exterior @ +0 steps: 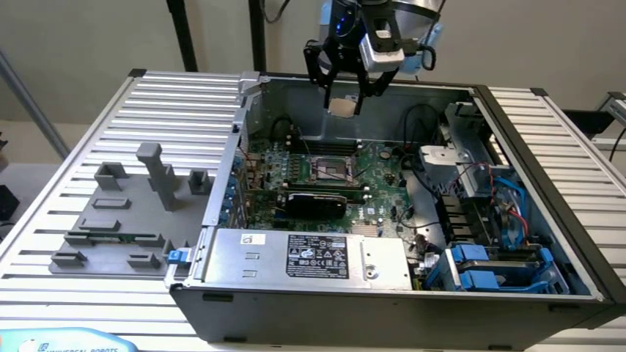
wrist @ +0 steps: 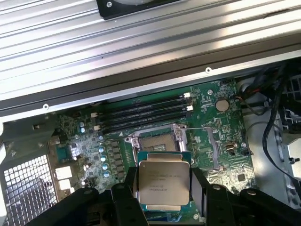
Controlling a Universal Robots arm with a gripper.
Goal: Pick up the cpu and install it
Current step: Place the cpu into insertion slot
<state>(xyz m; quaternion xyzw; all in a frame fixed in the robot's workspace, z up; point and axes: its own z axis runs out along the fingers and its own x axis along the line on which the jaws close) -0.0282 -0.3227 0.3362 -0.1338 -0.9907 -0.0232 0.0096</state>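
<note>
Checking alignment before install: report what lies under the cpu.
The cpu, clamped in the gripper, hangs above the motherboard, with the socket frame showing past its edge. The board directly beneath the chip is covered.

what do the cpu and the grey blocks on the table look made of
The cpu: a pale, dully shining lid, likely brushed metal, on a thin rim, probably circuit board. The grey blocks: matte, uniform grey with no glint, most likely plastic.

cpu [wrist: 163,181]: pale silver metal lid, satin finish, green rim. motherboard [wrist: 221,141]: green, glossy lacquer. table [exterior: 176,95]: ribbed bare aluminium, dull sheen. fixture blocks [exterior: 146,183], 9 o'clock of case [exterior: 391,308]: matt grey plastic. case: grey sheet metal, smooth.
</note>
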